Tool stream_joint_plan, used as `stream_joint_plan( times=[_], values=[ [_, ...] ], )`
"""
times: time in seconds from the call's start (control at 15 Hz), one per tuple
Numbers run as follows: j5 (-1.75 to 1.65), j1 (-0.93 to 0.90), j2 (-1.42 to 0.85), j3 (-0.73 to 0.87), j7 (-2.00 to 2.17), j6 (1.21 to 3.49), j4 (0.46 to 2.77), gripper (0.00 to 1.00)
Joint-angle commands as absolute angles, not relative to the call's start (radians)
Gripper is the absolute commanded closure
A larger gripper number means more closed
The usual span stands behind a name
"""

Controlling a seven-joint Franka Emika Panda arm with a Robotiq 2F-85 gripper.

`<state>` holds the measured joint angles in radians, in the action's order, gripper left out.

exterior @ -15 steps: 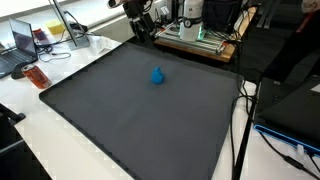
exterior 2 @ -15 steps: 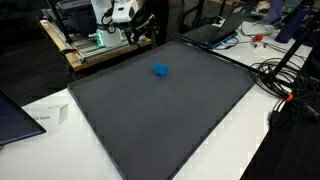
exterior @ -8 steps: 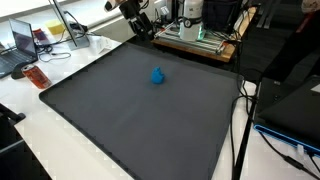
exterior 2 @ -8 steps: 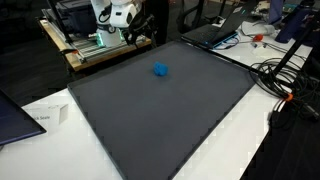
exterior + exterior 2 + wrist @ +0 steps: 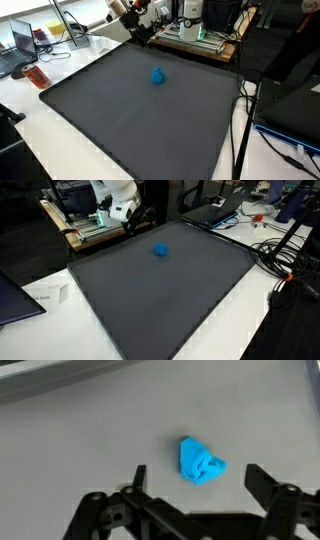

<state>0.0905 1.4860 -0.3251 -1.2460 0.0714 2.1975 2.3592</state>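
My black two-fingered gripper [image 5: 195, 478] is wide open and holds nothing; both fingers [image 5: 140, 475] stand far apart with only air between them. In both exterior views I hang in the air over the far edge of the mat [image 5: 143, 30] [image 5: 131, 214], on the end of my white arm [image 5: 112, 192].

The nearest thing to me is a small, lumpy bright-blue plastic object [image 5: 200, 462]. In the wrist view it shows in the gap between my fingertips, a little toward one side, touching neither of them. The exterior views show it lying below me and well apart from me, out on the mat [image 5: 157, 76] [image 5: 160, 250]. What it is shaped like exactly I cannot tell.

Under me and the blue object spreads a large dark-grey flat mat [image 5: 150, 125] on a white table [image 5: 50, 130].

Just behind me stands a piece of lab equipment on a wooden board [image 5: 195, 38]. Far off to one side of me, past the mat's edge, lie a small red object [image 5: 37, 76] and an open laptop [image 5: 22, 40]. Well apart on the other side, a bundle of black cables [image 5: 285, 265] runs over the table.
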Motion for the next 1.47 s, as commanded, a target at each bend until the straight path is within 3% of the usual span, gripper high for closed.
stream_joint_plan(
  times=[0.0,0.73,1.0,1.4],
  values=[
    [0.19,1.265,-0.289,-1.0,0.01,2.201,2.325,0.0],
    [0.444,0.527,-0.426,-0.224,0.033,2.114,2.177,0.0],
    [0.534,0.377,-0.479,-0.081,0.048,2.08,2.139,0.0],
    [0.552,0.26,-0.505,-0.01,0.089,2.068,2.12,0.0]
  ],
)
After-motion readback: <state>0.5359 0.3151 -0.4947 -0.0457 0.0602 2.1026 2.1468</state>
